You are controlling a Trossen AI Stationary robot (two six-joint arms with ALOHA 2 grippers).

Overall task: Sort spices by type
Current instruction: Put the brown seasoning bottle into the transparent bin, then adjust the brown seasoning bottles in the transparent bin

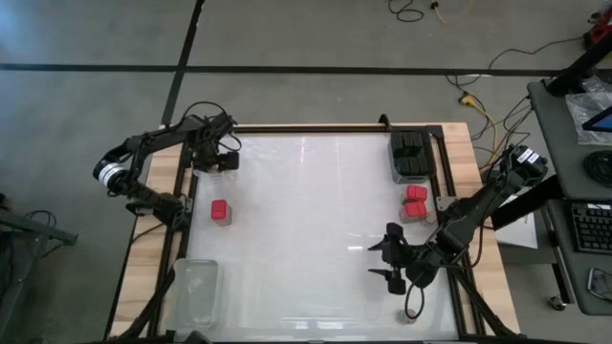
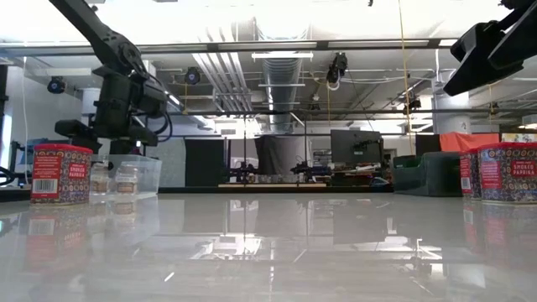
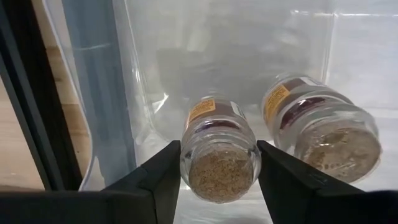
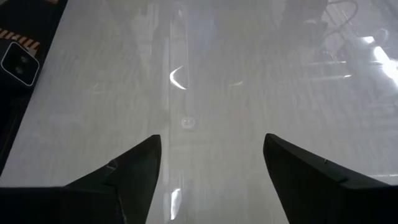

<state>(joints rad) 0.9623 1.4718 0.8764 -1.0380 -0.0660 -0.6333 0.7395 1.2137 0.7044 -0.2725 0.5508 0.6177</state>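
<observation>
We cannot read the jar [image 3: 221, 155] labels; the right gripper [image 2: 491, 50] is cut off by the low view's edge.

1. Two jars [image 3: 221, 155] stand side by side in a tray [image 1: 218, 162] at the table's [image 1: 306, 220] far-left corner.
2. One tin [image 1: 220, 211] sits on the table's left side, nearer than that tray.
3. Two tins [image 1: 415, 202] sit at the right edge, just nearer than a tray of boxes [image 1: 410, 153].
4. Another tray [image 1: 197, 287] lies at the near-left corner.
</observation>
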